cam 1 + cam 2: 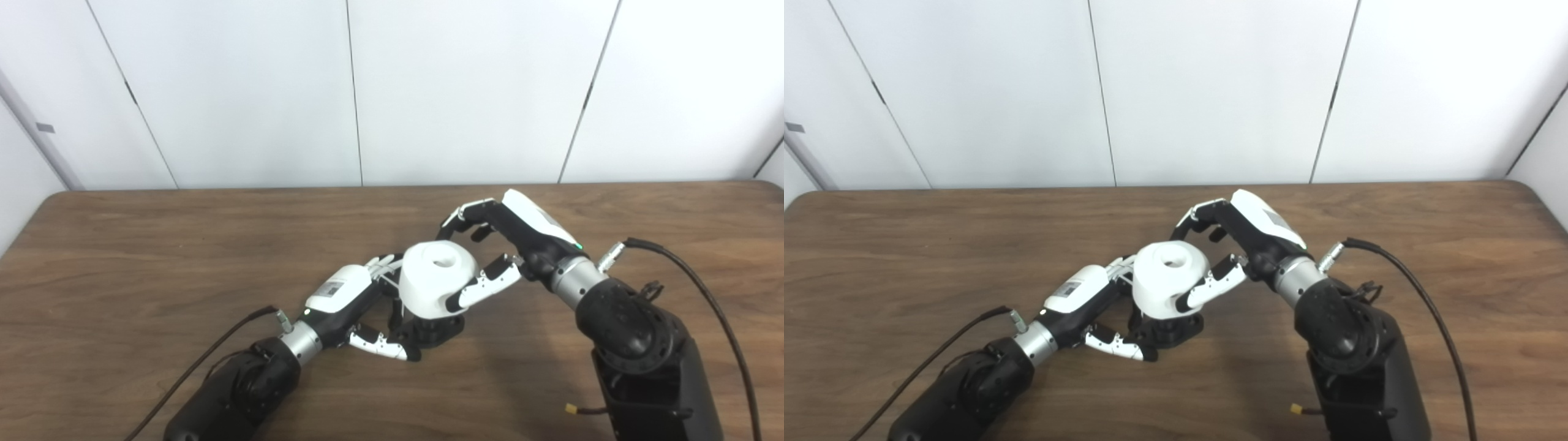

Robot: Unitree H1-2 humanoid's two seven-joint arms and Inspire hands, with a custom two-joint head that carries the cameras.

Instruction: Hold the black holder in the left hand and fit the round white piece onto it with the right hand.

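The round white plastic piece (438, 278), a smooth dome-like cap with a hole in its top, sits on top of the black plastic holder (432, 331), which rests on the brown wooden bench (153, 257) directly under the piece. Whether the piece is fully seated on the holder cannot be told from these views.

The white piece looks like a rigid, hollow moulding, so it is probably light and stiff, not fragile, but its glossy curved wall is likely slippery. The best hold appears to be across its sides, thumb against fingers, leaving the top hole free. The holder looks small, hard and light too; it would tip easily unless pinned low at its base.

The left hand (358, 306) lies low on the bench just left of the white piece, its fingers curled around the holder's base and its thumb (383, 346) pressed at the holder's front, so it is closed on the holder. The right hand (490, 245) reaches in from the right of the white piece with the wrist raised; its thumb (484, 285) lies against the piece's near side and its fingers (456, 220) curl just behind the piece, though their contact is hidden.
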